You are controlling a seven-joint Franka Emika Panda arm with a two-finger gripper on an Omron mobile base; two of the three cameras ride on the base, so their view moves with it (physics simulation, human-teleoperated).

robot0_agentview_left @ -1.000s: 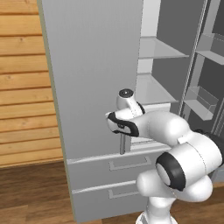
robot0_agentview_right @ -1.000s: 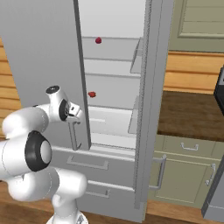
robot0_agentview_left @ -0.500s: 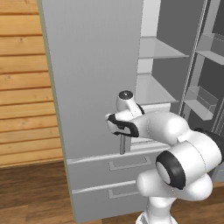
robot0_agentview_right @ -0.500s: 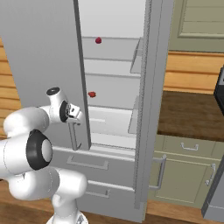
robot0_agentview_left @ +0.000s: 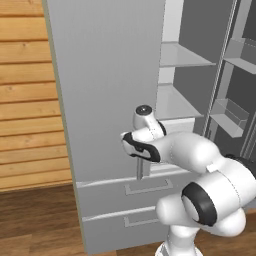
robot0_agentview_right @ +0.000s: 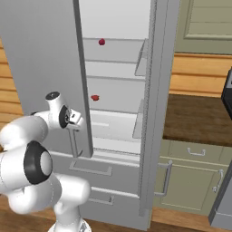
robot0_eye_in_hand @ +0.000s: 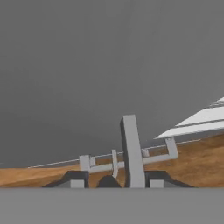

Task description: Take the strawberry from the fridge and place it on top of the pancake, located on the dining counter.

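Colours of the open fridge and its surroundings.
Fridge [robot0_agentview_left: 110, 90]: plain light grey doors, drawers and bar handle [robot0_eye_in_hand: 131, 151], with paler, near-white inner shelves [robot0_agentview_right: 113, 93]; two dark red berries, the upper berry [robot0_agentview_right: 102, 41] and the lower berry [robot0_agentview_right: 94, 97], on the shelves. Wall [robot0_agentview_left: 25, 100]: horizontal honey-tan wooden planks. Floor [robot0_agentview_left: 35, 220]: dark brown wood grain. Cabinets [robot0_agentview_right: 195, 181]: muted sage green with pale handles, under a dark brown counter [robot0_agentview_right: 199, 118].

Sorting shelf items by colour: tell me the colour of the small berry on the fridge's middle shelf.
Dark red; the berry shows best in the right base view.
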